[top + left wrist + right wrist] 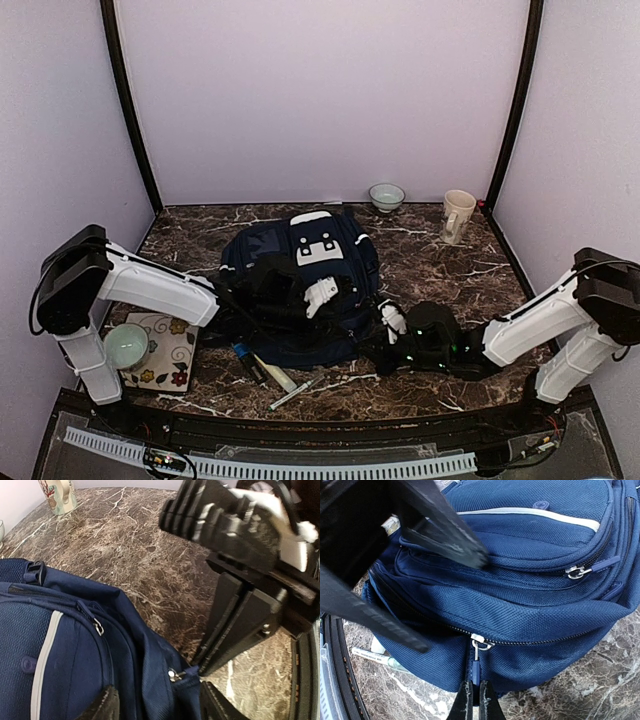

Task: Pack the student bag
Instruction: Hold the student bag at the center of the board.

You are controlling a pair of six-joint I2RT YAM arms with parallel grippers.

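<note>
The navy student bag (300,270) lies flat in the middle of the marble counter (440,270), white patch facing up and front pocket toward the arms' bases.

Your left arm (160,290) reaches in low from the left with its forearm almost level. It puts the left claw (320,295) over the bag's near right part. In the left wrist view the fingers (106,705) stand well apart with a ridge of blue fabric between them. They are open wide and have hold of nothing.

Your right arm (530,330) stretches in low from the right and brings the right claw (393,322) to the bag's near right corner. In the right wrist view its jaws are pinched together on the blue zipper pull (476,672), which hangs from a slider on the bag's lower zip. The left claw's black fingers cross the upper left of that view, just above the bag.

Pens (283,380) lie on the counter at the bag's near edge. A bowl (387,197) and a mug (457,215) stand at the back.
</note>
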